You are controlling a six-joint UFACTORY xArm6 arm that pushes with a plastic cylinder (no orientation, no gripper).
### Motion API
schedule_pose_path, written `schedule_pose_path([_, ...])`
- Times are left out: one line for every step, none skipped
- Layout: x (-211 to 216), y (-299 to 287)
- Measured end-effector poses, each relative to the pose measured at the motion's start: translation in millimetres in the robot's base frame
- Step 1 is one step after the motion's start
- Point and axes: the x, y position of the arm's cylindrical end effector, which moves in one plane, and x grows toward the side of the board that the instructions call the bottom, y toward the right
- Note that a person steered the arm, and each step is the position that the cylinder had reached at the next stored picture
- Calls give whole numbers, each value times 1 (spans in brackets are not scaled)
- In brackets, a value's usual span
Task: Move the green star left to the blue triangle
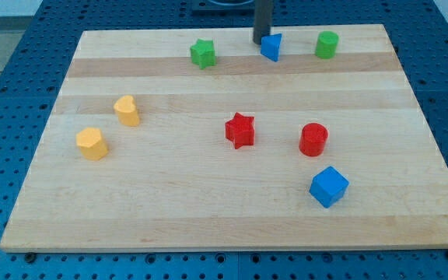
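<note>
A single camera looks down at a slant from above the near edge of the wooden counter, facing toward its far edge at the view's top. It sits far enough back to take in nearly the whole board, whose sides narrow toward the top, with blue perforated surface showing all around it.
</note>
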Motion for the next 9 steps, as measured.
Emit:
schedule_pose_path([9, -35])
schedule_pose_path([56, -35])
schedule_pose_path([86, -48])
schedule_pose_path([82, -105])
schedule_pose_path([70, -124])
schedule_pose_path([67, -124])
schedule_pose_path([59, -110])
schedule_pose_path([54, -94])
schedule_pose_path([53, -86])
